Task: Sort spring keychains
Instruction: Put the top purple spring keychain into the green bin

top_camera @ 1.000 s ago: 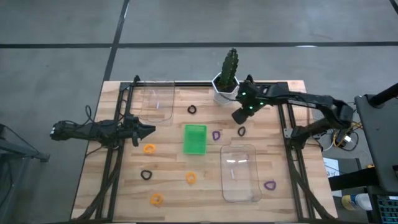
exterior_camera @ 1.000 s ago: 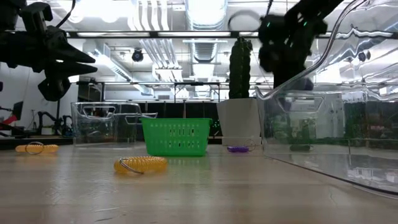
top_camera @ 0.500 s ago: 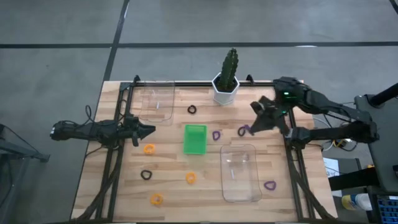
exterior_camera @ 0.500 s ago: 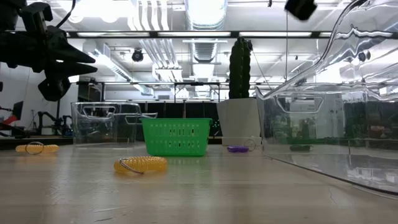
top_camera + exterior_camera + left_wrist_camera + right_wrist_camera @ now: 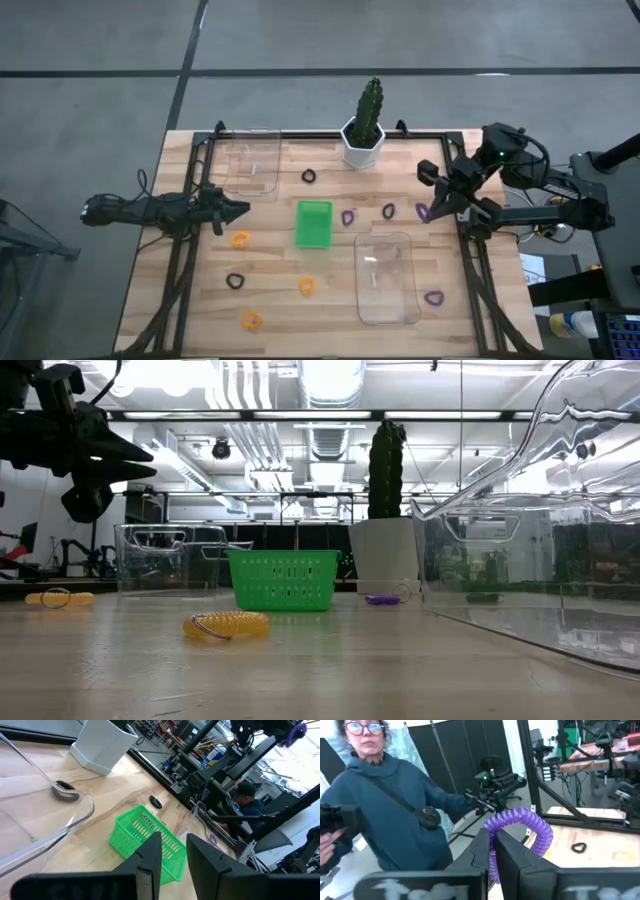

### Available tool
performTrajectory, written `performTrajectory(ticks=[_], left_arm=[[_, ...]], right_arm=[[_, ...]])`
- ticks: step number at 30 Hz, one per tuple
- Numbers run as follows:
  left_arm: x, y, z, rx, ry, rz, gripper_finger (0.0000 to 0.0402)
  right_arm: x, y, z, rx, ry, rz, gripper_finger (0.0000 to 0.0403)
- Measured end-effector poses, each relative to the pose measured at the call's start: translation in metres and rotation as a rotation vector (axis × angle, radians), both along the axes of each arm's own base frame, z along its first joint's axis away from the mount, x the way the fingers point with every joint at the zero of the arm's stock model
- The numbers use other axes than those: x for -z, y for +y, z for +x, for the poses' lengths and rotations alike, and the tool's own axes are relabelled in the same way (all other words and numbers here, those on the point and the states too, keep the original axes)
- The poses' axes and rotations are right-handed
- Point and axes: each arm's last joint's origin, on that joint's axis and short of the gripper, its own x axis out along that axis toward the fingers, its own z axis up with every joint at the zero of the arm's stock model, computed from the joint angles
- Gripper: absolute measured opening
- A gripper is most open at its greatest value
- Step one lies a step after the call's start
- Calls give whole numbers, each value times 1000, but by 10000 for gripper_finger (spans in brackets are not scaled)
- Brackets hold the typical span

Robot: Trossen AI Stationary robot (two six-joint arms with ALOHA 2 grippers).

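- Lying nearest in the low view, an orange spring keychain (image 5: 226, 625) rests flat on the bench (image 5: 320, 670), with the green tray (image 5: 284, 579) behind it.
- From above, more orange keychains (image 5: 240, 239) and black keychains (image 5: 235, 281) are scattered on the bench's left and middle, one orange one close to the left gripper.
- One clear bin (image 5: 387, 277) sits right of centre; a purple coil (image 5: 433, 298) lies just beside its right edge, another (image 5: 348, 217) between the tray and a black coil (image 5: 388, 211).
- The left end effector (image 5: 238, 209) hovers at the left edge, fingers (image 5: 150, 855) slightly parted, grasping nothing, near the second bin (image 5: 251, 163).
- The right end effector (image 5: 428, 211) is raised at the right edge, clenched on a purple spring keychain (image 5: 520, 820) that loops up from between its fingers (image 5: 482, 852).
- Farther back stands a potted cactus (image 5: 367, 125); beyond the bench, the right wrist view shows a person in a blue hoodie (image 5: 385, 805).
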Motion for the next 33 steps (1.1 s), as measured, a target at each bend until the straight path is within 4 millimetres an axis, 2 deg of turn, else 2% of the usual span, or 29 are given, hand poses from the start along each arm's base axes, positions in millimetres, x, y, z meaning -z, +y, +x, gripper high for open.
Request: performTrajectory(ticks=[4, 8, 11, 15, 20, 23, 28, 33], left_arm=[[0, 0, 0, 0, 1, 4, 83], [0, 0, 0, 1, 2, 5, 83], [0, 0, 0, 0, 4, 6, 83], [0, 0, 0, 1, 4, 6, 83], [0, 0, 0, 1, 5, 6, 83], [0, 0, 0, 0, 5, 6, 83], [1, 0, 0, 1, 6, 7, 83], [1, 0, 0, 1, 7, 7, 83]], right_arm=[[3, -2, 7, 24, 30, 14, 13], [11, -8, 25, 179, 139, 87, 13], [25, -9, 49, 217, 220, 89, 13], [53, -3, 87, 228, 365, 82, 13], [82, -2, 129, 348, 505, 42, 13], [87, -3, 151, 429, 573, 1, 13], [88, -3, 187, 543, 690, -166, 13], [88, -3, 223, 548, 745, -232, 13]])
